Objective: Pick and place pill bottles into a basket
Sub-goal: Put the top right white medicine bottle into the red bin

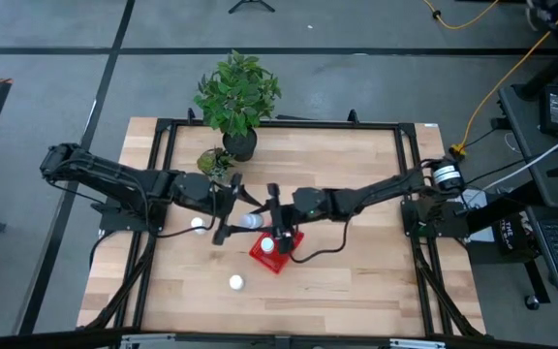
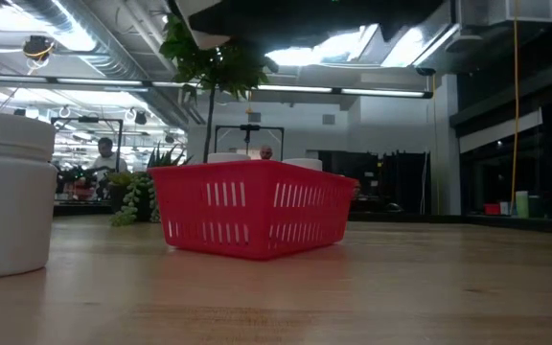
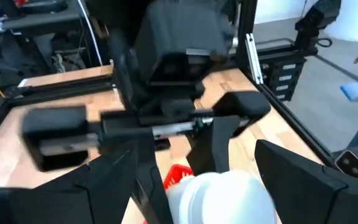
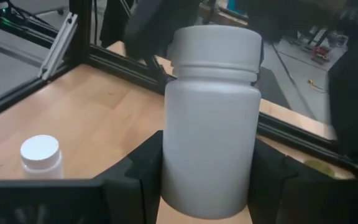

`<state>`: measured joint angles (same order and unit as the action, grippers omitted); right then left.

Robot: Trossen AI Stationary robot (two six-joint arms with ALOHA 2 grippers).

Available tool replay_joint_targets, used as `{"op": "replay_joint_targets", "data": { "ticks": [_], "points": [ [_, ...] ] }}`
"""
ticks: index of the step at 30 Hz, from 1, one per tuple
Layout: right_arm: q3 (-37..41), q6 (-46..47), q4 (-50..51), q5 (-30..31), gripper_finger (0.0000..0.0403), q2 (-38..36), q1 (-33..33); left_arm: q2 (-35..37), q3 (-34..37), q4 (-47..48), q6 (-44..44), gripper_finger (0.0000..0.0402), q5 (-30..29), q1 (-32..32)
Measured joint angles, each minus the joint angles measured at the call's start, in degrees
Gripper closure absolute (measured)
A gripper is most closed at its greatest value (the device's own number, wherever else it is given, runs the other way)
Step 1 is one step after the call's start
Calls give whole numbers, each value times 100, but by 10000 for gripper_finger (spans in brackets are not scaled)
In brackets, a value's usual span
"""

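- Small white cylindrical plastic pill bottle is up in the air between the two arms, just beside the small bright red latticed plastic basket, not yet over its opening as I read the high view
- Right gripper is clamped on the body of this pill bottle, one dark finger on each side; the cap end points away from it, toward the left arm
- Left gripper faces it at the cap end, fingers spread wider than the bottle and astride it; I see no contact, so I take them as apart and not gripping
- Key relation: the bottle's long axis lies nearly along the line between the two grippers and close to level, so it must be stood upright before it drops in; the basket lies on the near side of the right gripper, which is the nearer arm and the one with the grip
- My judgement: the left fingers must clear the cap before I swing, or the bottle gets knocked askew
- White caps already show above the basket rim in the low view; count not clear
- Two loose bottles stand on the table, one under the left arm, one toward the near edge
- Surface: pale wooden table inside a black frame, leafy potted plant at the far edge
- Room: open lab with ceiling strip lights; a person far behind
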<state>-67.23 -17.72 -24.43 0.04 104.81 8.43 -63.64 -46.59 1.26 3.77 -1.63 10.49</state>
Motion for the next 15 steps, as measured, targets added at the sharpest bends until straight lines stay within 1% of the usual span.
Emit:
{"op": "replay_joint_targets", "data": {
  "ticks": [3,8,12,15],
  "points": [
    [-180,-79,334,99,240,-53,34,0,0,85,2,88,-4,25],
    [-205,-91,636,97,240,-63,34,0,0,148,2,88,-31,74],
    [-205,-99,874,442,240,-63,78,0,0,189,-2,88,-58,78],
    [-202,-184,894,539,240,-90,131,0,0,251,-5,88,-130,76]
  ]
}}
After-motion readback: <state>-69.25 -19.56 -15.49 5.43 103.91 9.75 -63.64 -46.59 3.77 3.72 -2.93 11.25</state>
